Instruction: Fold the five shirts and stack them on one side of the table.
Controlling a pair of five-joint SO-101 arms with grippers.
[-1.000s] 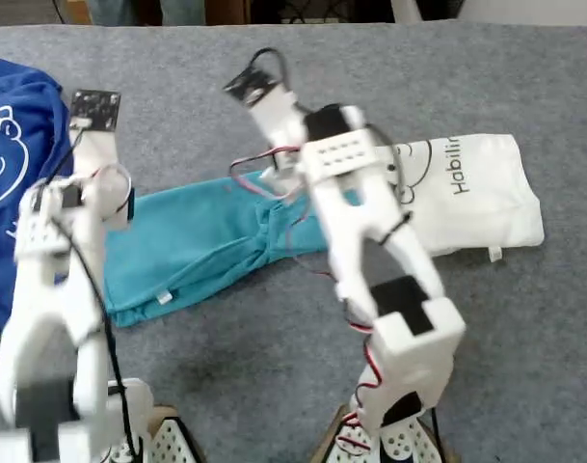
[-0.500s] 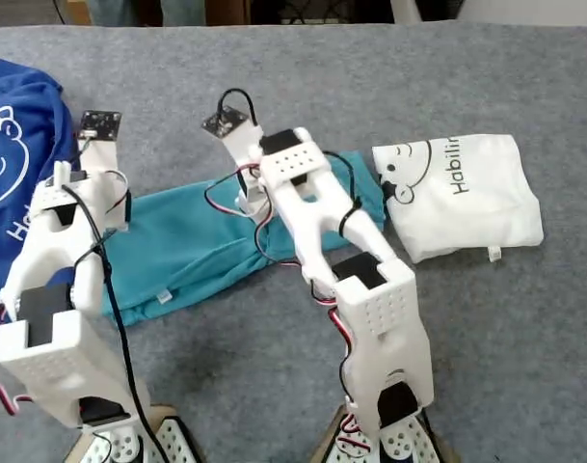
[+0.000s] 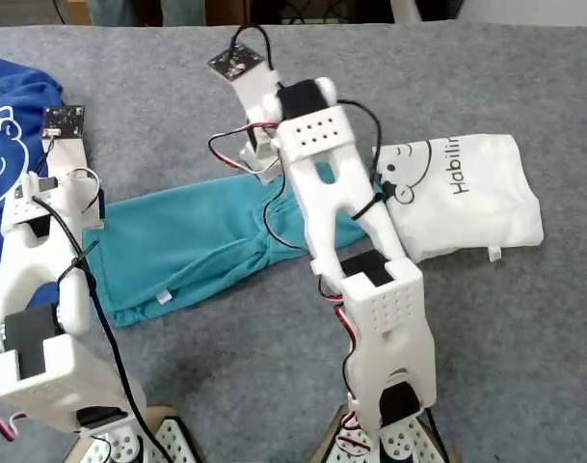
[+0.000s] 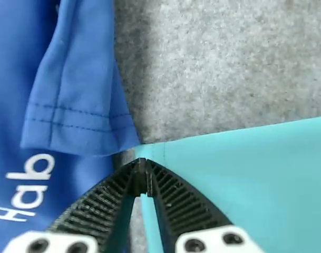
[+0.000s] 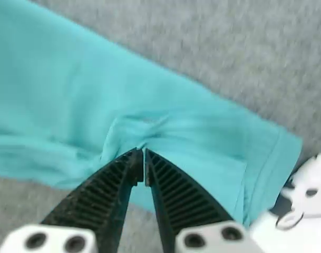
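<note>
A teal shirt [image 3: 192, 241] lies stretched across the middle of the grey table [image 3: 524, 87]. My left gripper [image 3: 93, 210] is shut just above its left corner; in the left wrist view the fingers [image 4: 142, 167] hover over the teal cloth [image 4: 244, 174] beside the blue shirt [image 4: 55, 79]. My right gripper [image 3: 259, 162] is at the teal shirt's far edge, shut, with the cloth [image 5: 60, 95] bunched at its tips [image 5: 144, 154]. A folded white shirt [image 3: 466, 193] lies at the right, touching the teal one. The blue shirt [image 3: 9, 135] lies unfolded at the far left.
The white shirt's edge [image 5: 308, 195] sits close to the teal shirt's hem. Bare grey table stretches along the far side and at the front right [image 3: 524, 367]. Both arm bases stand at the near edge.
The left gripper has moved leftward and down to the teal corner and the right gripper has moved toward the far side, while the teal shirt lies as it did before.
</note>
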